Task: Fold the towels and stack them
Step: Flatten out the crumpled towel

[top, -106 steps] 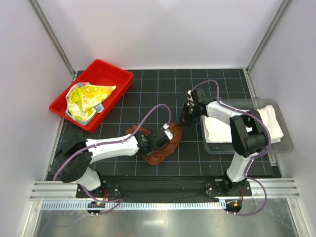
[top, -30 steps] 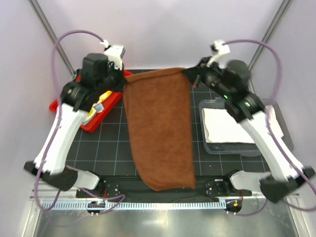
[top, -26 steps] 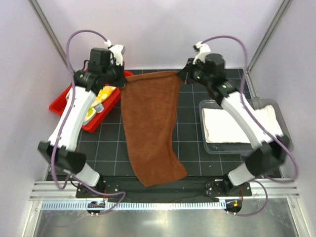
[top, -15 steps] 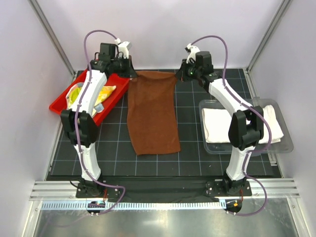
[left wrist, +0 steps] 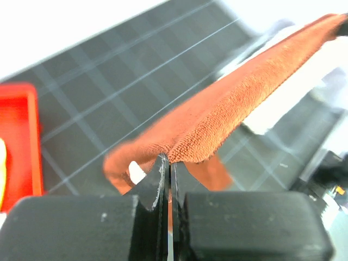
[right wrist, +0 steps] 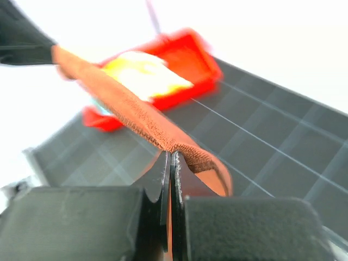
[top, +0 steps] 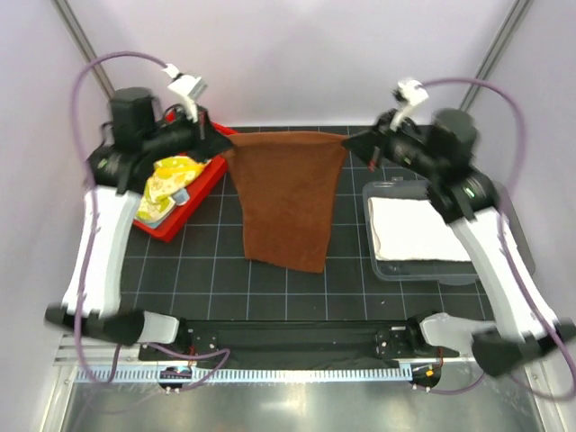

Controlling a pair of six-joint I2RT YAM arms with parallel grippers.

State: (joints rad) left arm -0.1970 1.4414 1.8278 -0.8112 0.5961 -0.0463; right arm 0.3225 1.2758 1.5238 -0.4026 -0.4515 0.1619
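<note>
Left gripper [top: 220, 144] is pinched tight on one top corner of the brown towel [top: 288, 202], and the left wrist view shows its two fingers [left wrist: 155, 176] pressed together with the fuzzy brown edge caught between them. Right gripper [top: 349, 141] is pinched tight on the other top corner in just the same way. Both arms are lifted high over the far side of the table [top: 207, 270], and the top edge of the brown towel is pulled straight between them. The rest of the towel hangs down flat in the middle, and I cannot tell if its bottom edge touches the table. On the left sits a red tray [top: 151, 232], partly hidden by the left arm, with the yellow-green towel [top: 171, 180] bunched up inside it. On the right sits a clear bin [top: 450, 272] with the white towel [top: 418, 229] lying folded inside. The brown towel hangs between the tray and the bin and touches neither one. The wrist views are blurry away from the fingers.
</note>
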